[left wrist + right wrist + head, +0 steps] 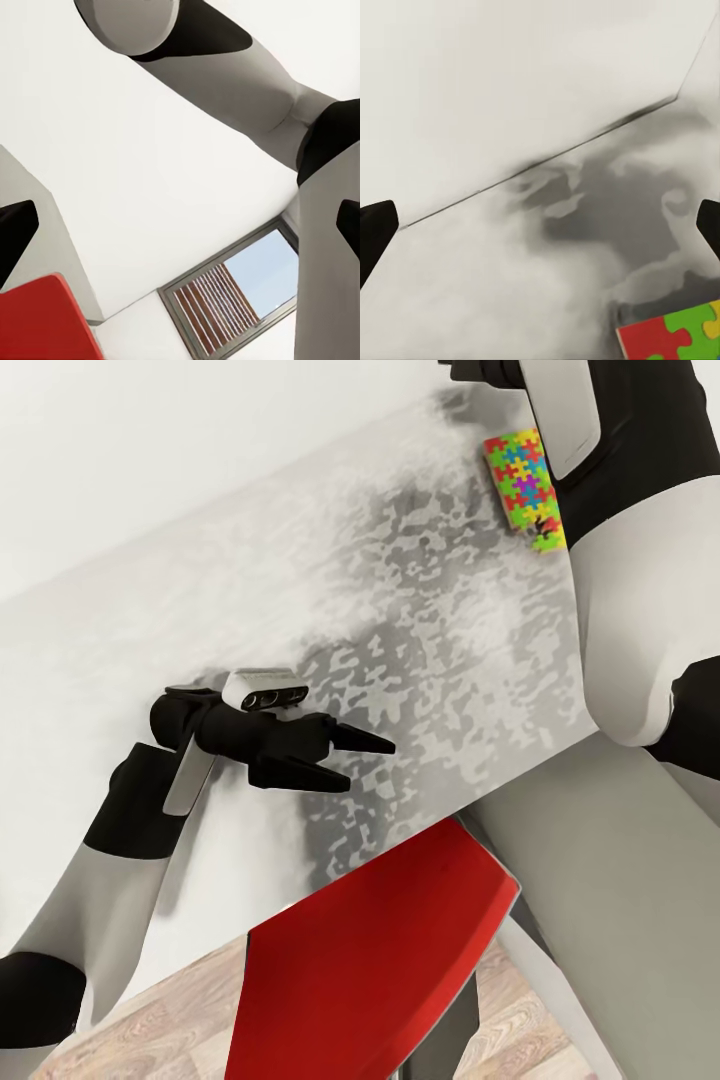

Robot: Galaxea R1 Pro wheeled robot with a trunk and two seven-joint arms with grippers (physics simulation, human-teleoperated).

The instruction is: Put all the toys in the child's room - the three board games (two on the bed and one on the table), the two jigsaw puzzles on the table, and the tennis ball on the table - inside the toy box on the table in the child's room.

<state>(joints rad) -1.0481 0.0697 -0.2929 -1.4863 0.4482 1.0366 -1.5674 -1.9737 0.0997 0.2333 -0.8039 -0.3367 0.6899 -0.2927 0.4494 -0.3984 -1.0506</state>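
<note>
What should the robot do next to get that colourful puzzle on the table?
Probably ease the right hand down and toward the jigsaw puzzle. Its fingers look spread wide with nothing between them, and the puzzle lies flat on the table, its corner just showing at the edge of the right wrist view. The left hand hangs open, farther off.

No readable text anywhere, no labels, brands or numbers, jigsaw puzzle (pixel 525 488) on the counter (pixel 300 590) showing only coloured interlocking pieces, red chair (pixel 380 960) unmarked
</note>
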